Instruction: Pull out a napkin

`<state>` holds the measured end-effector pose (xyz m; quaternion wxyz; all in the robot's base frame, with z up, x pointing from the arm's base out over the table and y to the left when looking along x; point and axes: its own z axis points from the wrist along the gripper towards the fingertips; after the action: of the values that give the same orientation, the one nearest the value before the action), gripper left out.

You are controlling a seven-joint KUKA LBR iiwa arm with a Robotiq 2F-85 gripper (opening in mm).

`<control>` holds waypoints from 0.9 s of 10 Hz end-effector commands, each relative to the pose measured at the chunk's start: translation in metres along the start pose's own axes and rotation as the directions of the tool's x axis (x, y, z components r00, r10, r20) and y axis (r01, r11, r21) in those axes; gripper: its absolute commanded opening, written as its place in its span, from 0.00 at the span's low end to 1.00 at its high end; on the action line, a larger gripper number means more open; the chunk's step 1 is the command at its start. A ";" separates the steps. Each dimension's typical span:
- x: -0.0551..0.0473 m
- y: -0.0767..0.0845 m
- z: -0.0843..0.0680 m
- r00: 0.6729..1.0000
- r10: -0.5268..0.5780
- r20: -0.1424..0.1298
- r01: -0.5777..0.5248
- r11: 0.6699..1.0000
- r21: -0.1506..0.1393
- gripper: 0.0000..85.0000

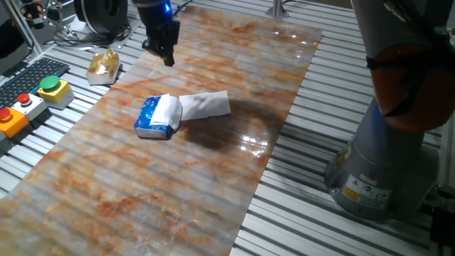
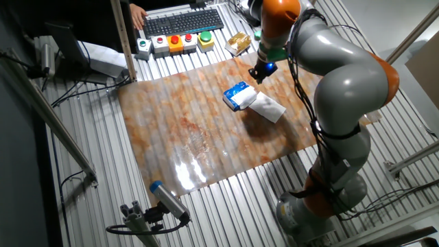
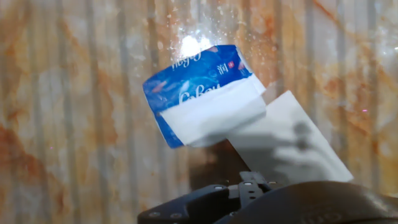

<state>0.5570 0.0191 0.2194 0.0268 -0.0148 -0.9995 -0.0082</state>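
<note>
The napkin (image 1: 206,104) is a white folded sheet lying flat on the marbled mat, right beside the blue-and-white tissue packet (image 1: 153,119). Another white sheet (image 1: 169,110) sticks out of the packet's opening. My gripper (image 1: 167,58) hangs above the mat behind the packet, apart from both, and it looks nearly closed and empty. In the other fixed view the gripper (image 2: 260,73) is above and behind the packet (image 2: 236,95) and napkin (image 2: 269,107). The hand view shows the packet (image 3: 189,84) and napkin (image 3: 292,146) below, with the fingers at the bottom edge.
A crumpled gold foil wrapper (image 1: 104,65) lies at the mat's far left edge. A button box (image 1: 51,90) and a keyboard (image 1: 28,77) stand left of the mat. My arm's grey base (image 1: 380,163) stands to the right.
</note>
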 end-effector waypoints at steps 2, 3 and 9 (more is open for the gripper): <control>0.000 0.002 0.006 1.000 -0.007 -0.017 0.007 0.999 0.033 0.00; 0.000 0.004 0.006 1.000 0.010 -0.025 -0.010 0.999 0.030 0.00; -0.007 0.017 0.010 0.997 0.023 -0.070 -0.023 1.000 0.007 0.00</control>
<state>0.5637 0.0363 0.2098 0.0622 -0.0251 -0.9977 -0.0051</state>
